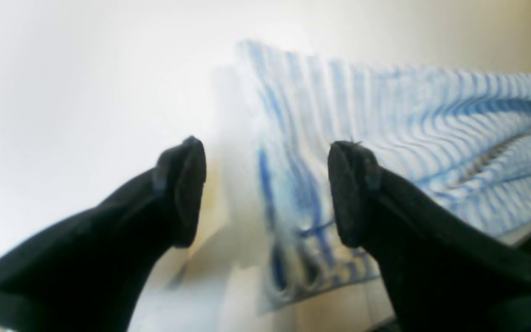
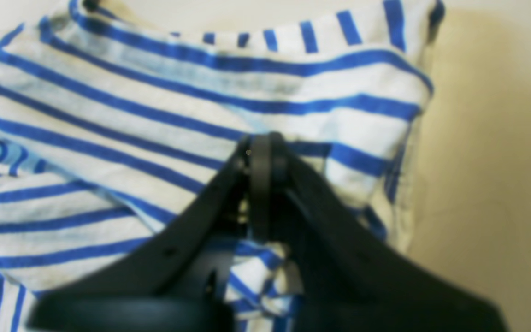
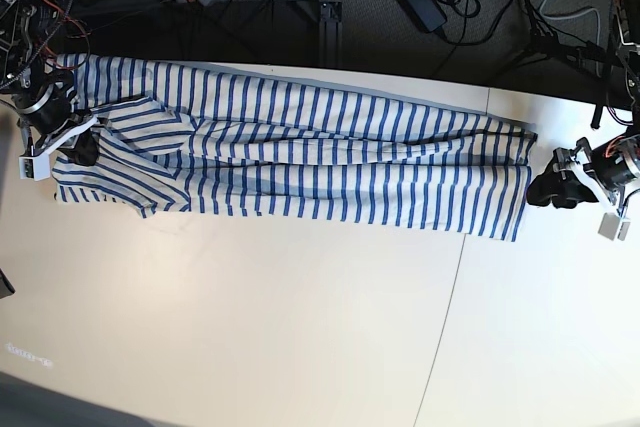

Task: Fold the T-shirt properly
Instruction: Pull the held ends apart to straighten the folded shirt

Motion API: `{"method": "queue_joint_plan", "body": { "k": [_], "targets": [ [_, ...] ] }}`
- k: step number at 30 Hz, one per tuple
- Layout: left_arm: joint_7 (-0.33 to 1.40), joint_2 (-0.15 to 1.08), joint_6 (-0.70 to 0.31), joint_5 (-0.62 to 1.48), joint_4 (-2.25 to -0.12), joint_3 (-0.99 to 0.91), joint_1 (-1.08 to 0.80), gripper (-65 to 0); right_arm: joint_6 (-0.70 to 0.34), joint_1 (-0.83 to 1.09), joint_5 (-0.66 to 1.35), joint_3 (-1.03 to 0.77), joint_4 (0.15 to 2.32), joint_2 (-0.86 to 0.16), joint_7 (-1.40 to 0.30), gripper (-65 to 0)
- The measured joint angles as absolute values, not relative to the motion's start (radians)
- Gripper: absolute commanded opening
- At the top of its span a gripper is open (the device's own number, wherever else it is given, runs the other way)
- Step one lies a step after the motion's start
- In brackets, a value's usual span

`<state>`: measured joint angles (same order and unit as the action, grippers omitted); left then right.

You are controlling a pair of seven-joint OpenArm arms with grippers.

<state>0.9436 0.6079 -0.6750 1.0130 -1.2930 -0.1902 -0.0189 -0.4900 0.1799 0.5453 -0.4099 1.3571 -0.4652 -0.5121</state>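
T-shirt [image 3: 300, 152] lies as a long narrow band across the far part of the pale table [image 3: 300, 327], folded lengthwise, white with blue stripes, stretched between the two arms.

Left gripper [image 1: 265, 193]: jaws wide apart, nothing between the pads. Wrist view shows the shirt's end edge just ahead of the gap and beyond the tips, striped cloth running off behind the right-hand fingertip [image 1: 353, 193]. That end looks blurred, so exact contact with the cloth is unclear; base view puts the gripper [image 3: 552, 187] just off the shirt's end, beside it rather than on it.

Right gripper [image 2: 263, 157]: jaws fully closed, pads pressed together. Striped fabric fills the view ahead of and to both sides of the tips, with a bunched bit of cloth under the fingers nearer the wrist. Whether any fabric is pinched between the pads can't be told from the pictures. Bare table shows past the shirt's edge off one side of the jaws. Base view has this gripper [image 3: 80, 147] sitting on top of the shirt's other end, where a folded sleeve flap lies.
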Motion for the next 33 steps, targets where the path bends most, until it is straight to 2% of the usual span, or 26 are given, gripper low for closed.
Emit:
{"method": "queue_joint_plan", "body": {
  "k": [3, 33],
  "targets": [
    [0.901, 0.607, -0.675, 0.999, -1.293, -0.19, -0.046, -20.0, -0.49, 0.18, 0.545, -0.41, 1.357, -0.465, -0.512, -65.0],
    [0.897, 0.545, -0.675, 1.019, -1.224, -0.191, -0.044, -20.1, -0.49, 0.18, 0.554, -0.41, 1.357, -0.465, -0.513, -65.0]
  ]
}}
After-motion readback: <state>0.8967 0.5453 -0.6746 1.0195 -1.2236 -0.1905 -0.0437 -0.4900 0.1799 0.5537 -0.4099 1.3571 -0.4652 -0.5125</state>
